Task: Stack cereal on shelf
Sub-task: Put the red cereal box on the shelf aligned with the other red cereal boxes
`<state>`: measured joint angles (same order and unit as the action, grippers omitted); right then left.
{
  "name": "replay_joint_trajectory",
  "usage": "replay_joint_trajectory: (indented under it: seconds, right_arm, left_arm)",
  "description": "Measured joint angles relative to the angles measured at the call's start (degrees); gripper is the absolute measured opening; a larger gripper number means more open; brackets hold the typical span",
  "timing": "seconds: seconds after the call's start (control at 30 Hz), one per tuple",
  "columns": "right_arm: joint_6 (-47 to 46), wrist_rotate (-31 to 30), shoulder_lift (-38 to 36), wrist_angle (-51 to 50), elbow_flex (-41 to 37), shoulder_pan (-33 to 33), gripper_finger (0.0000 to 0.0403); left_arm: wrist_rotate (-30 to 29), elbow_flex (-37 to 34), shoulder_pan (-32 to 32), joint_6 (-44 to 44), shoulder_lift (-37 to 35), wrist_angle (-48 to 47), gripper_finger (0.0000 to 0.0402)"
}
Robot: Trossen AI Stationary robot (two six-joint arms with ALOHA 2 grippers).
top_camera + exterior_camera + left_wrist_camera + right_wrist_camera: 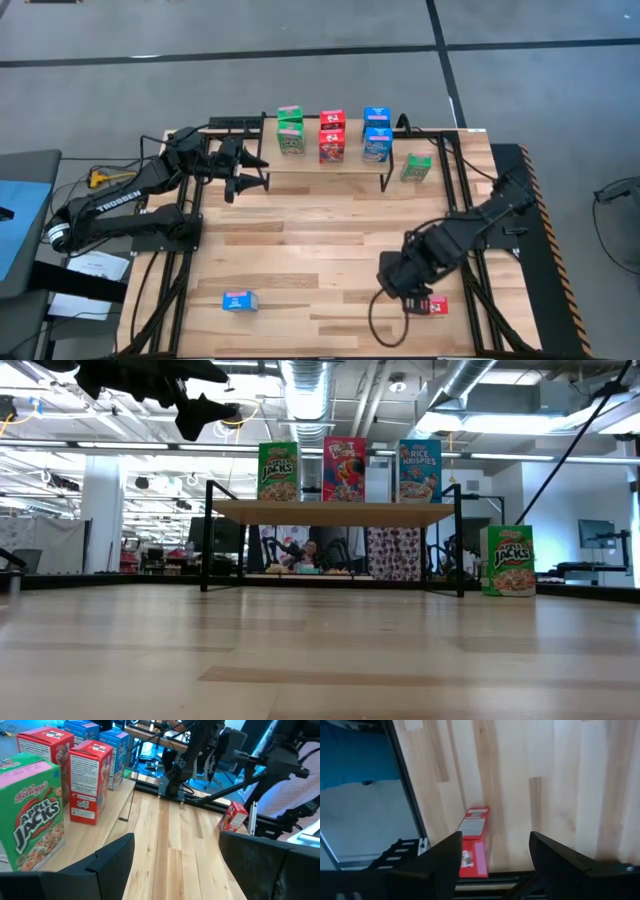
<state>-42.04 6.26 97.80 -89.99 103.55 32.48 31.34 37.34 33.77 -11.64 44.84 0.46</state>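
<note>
Your next box is the red cereal box (436, 306) lying flat on the tabletop (300, 250), near the front right corner and well apart from the shelf (330, 165) at the back. The right gripper (398, 280) hangs just beside that box, a little toward the shelf from it, fingers apart and empty. In the right wrist view the box (474, 842) lies ahead of the open fingers, closer to one finger than the other, with its long axis running roughly along the line of approach, so I judge you must shift sideways to straddle it. The left gripper (252, 170) hovers at the shelf's left end, also spread and empty, far from this box; the right arm is clearly nearer.

Six boxes already stand on the shelf, a green box (416, 168) stands just off its right end, and a blue box (239, 301) lies near the front left.
</note>
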Motion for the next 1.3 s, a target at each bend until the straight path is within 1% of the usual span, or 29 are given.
replay_joint_trajectory:
  seconds: [0.07, 0.7, 1.0, 1.1, 1.3]
  right_arm:
    - [-1.85, 0.03, 0.0, -0.02, 0.0, 1.32, 0.0256]
    - [-7.05, -0.17, 0.03, -0.02, 0.02, 11.57, 0.0256]
    - [-14.91, -1.69, 1.97, -0.2, 0.02, 16.14, 0.0256]
    - [-15.14, -1.97, 2.48, 0.19, 0.22, 17.43, 0.0256]
    - [-15.1, -1.83, 5.95, 0.16, 0.13, 18.27, 0.0256]
  left_arm:
    - [-0.68, 0.0, 0.01, 0.06, 0.0, 0.01, 0.0279]
    - [-0.73, 0.0, -0.01, -1.43, 0.0, 0.03, 0.0279]
    - [-0.75, 0.0, -0.59, -2.54, 0.0, 0.3, 0.0279]
    - [-0.75, 0.0, -1.3, -2.64, 0.0, 0.32, 0.0279]
    - [-0.75, 0.0, -2.6, -2.69, 0.0, 0.31, 0.0279]
